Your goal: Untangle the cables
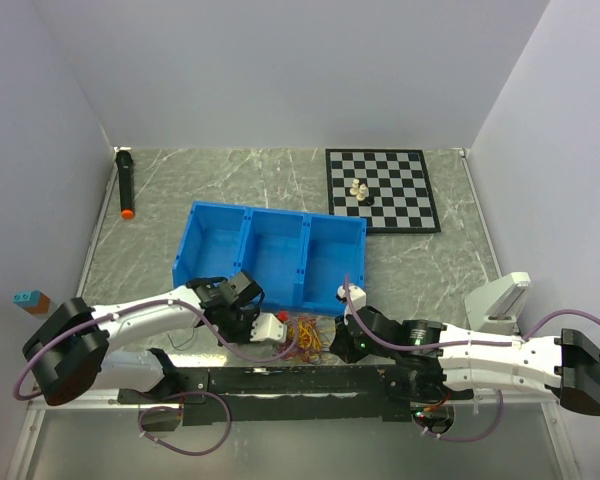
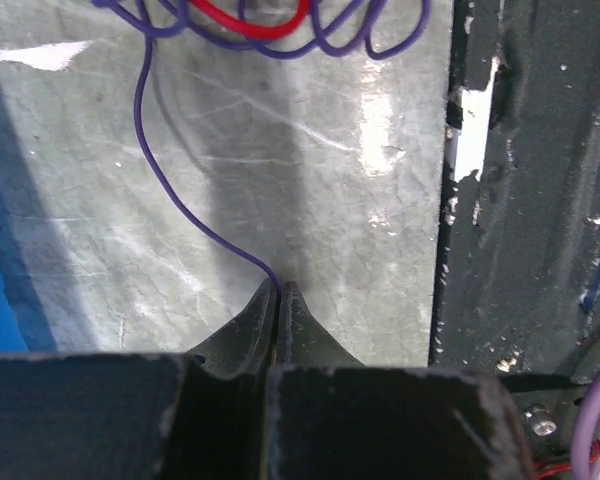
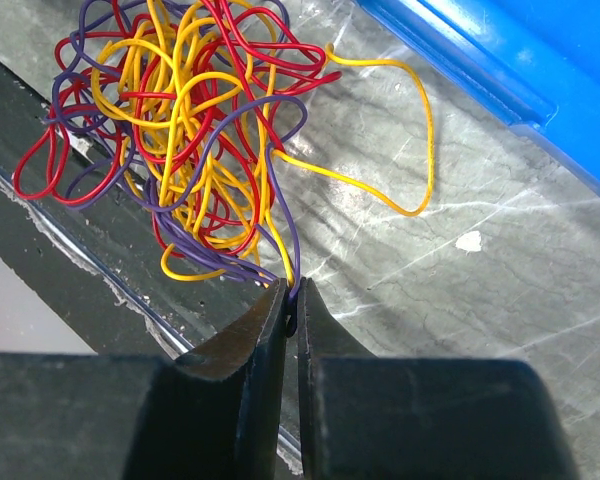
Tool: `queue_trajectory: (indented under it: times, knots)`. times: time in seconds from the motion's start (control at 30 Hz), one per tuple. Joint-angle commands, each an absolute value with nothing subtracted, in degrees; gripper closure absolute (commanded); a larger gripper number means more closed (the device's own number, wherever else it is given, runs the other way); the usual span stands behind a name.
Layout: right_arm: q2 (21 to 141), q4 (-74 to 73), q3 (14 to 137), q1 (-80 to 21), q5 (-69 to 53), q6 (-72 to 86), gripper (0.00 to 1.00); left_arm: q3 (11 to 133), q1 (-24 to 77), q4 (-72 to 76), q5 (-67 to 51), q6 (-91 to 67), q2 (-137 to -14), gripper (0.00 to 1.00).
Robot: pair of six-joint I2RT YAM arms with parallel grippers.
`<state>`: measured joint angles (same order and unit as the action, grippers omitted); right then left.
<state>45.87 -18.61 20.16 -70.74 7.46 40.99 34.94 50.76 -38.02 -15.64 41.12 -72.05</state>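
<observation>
The cables (image 1: 305,336) lie as a small tangle of red, yellow and purple wire on the marble table, just in front of the blue bin. In the right wrist view the tangle (image 3: 180,120) spreads out ahead of my right gripper (image 3: 293,290), which is shut on purple and yellow strands at the tangle's near edge. My left gripper (image 2: 281,288) is shut on a single purple strand (image 2: 170,185) that runs up to loops of purple and red at the top of that view. From above, the left gripper (image 1: 283,333) and right gripper (image 1: 336,338) flank the tangle.
A blue three-compartment bin (image 1: 270,255) stands right behind the tangle. A black mounting rail (image 1: 280,380) runs along the near edge. A chessboard (image 1: 380,188) with small pieces lies far right, a black marker (image 1: 125,182) far left, a white object (image 1: 500,300) at the right.
</observation>
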Motion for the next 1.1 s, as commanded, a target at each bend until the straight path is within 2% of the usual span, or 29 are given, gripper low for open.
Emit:
queue_trajectory:
  times: [0.0, 0.1, 0.23, 0.37, 0.5, 0.63, 0.73, 0.83, 0.97, 1.07]
  knots:
    - [45.53, -17.84, 20.39, -71.19, 7.91, 40.78, 0.88, 39.89, 51.5, -42.61, -14.33, 39.03, -71.37, 0.99]
    - [45.7, -17.49, 20.3, -71.19, 7.65, 40.43, 0.88, 50.15, 51.5, -51.29, -11.87, 37.45, -72.42, 0.99]
    - [46.58, -17.14, 20.57, -71.28, 7.21, 40.08, 0.89, 70.09, 50.98, -64.05, -6.08, 36.57, -73.39, 0.99]
    - [45.97, -17.14, 20.3, -71.28, 7.03, 40.25, 0.89, 84.96, 50.36, -64.7, 7.69, 31.65, -71.73, 0.99]
    - [46.14, -16.79, 20.21, -71.28, 6.51, 39.9, 0.89, 89.47, 50.27, -44.63, 26.69, 31.53, -65.06, 0.99]
    - [47.2, -16.26, 20.48, -71.37, 5.89, 39.55, 0.9, 84.65, 50.27, -20.11, 35.14, 47.68, -56.88, 0.99]
    - [47.72, -16.17, 20.65, -71.8, 6.15, 39.55, 0.91, 82.45, 50.19, -5.76, 35.51, 57.01, -55.02, 0.99]
    - [47.55, -16.52, 20.74, -72.33, 6.76, 39.73, 0.91, 81.21, 49.75, 1.91, 33.4, 61.78, -55.02, 0.9]
    - [47.2, -17.14, 20.92, -73.21, 7.73, 40.25, 0.91, 82.79, 48.34, 4.03, 31.56, 61.18, -57.3, 0.86]
    - [46.94, -17.31, 20.92, -73.83, 8.43, 40.52, 0.91, 82.53, 47.2, 6.06, 30.33, 59.94, -58.36, 0.87]
